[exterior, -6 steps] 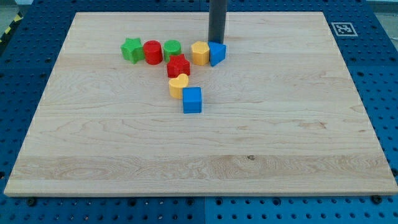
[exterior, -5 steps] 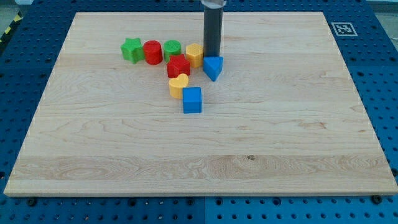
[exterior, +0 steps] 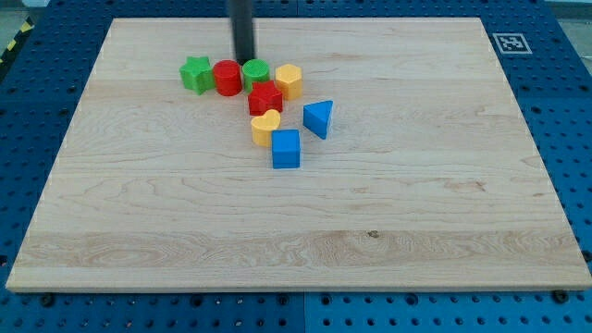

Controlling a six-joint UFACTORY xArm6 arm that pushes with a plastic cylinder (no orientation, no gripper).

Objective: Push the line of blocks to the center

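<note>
A row of blocks lies near the view's top left: a green star [exterior: 195, 74], a red cylinder [exterior: 227, 78], a green cylinder [exterior: 256, 71] and a yellow hexagon [exterior: 289, 81]. A red block [exterior: 265, 98] sits just below the green cylinder. Below it are a yellow heart [exterior: 265, 128] and a blue cube [exterior: 286, 148]. A blue triangle [exterior: 318, 118] lies to their right. My tip [exterior: 244, 60] stands just above the row, between the red and green cylinders, close behind them.
The wooden board [exterior: 416, 185] lies on a blue perforated table. A black-and-white marker [exterior: 509, 43] sits by the board's top right corner.
My tip pushed the blue triangle down and away from the yellow hexagon, then moved left along the top of the row to behind the red and green cylinders.
</note>
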